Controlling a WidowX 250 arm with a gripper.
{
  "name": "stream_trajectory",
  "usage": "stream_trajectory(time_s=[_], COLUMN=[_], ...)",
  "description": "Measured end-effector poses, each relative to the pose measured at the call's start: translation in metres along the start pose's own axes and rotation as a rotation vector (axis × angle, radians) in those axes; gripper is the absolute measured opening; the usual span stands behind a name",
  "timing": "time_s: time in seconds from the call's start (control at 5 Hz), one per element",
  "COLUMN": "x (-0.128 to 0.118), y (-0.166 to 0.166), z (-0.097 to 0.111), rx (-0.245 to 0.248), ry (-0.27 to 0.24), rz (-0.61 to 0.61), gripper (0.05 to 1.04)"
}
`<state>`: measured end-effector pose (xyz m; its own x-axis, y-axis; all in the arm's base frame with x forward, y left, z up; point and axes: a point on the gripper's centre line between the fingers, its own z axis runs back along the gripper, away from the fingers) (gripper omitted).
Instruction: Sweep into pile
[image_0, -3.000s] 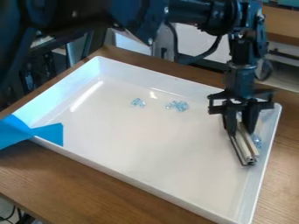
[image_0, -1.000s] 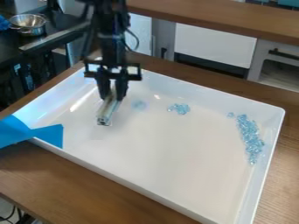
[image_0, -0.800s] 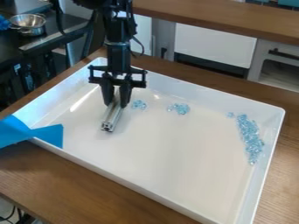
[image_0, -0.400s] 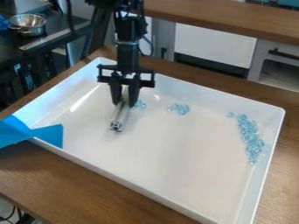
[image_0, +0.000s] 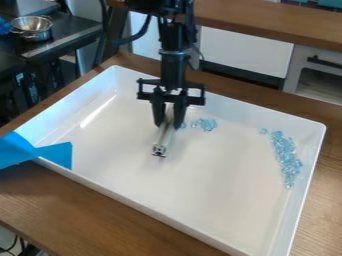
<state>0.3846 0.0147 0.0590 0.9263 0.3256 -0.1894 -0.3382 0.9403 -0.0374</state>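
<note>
The black gripper (image_0: 169, 124) hangs over the upper middle of the white tray (image_0: 200, 172), shut on a silver metal bar (image_0: 162, 141) whose free end points toward the camera. Right beside the gripper lies a small cluster of clear blue pieces (image_0: 207, 124), with a bit more blue showing at the right finger. Along the tray's right side runs a longer pile of blue pieces (image_0: 287, 159), and a small bit (image_0: 264, 131) lies just off its upper end.
Blue tape (image_0: 55, 152) covers part of the tray's left rim. The tray's raised walls stand around the work area on a wooden table (image_0: 80, 210). A metal bowl (image_0: 31, 27) sits on a dark surface at the upper left.
From the tray's right side the gripper went to the left with the bar, then came back rightward to the upper middle. The left small cluster was shifted right, toward the middle one.
</note>
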Motion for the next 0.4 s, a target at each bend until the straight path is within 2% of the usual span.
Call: stream_trajectory(time_s=[0.4], x=[0.008], y=[-0.029], z=[-0.009], rx=[0.025], ry=[-0.021], rz=[0.003], gripper=[0.35])
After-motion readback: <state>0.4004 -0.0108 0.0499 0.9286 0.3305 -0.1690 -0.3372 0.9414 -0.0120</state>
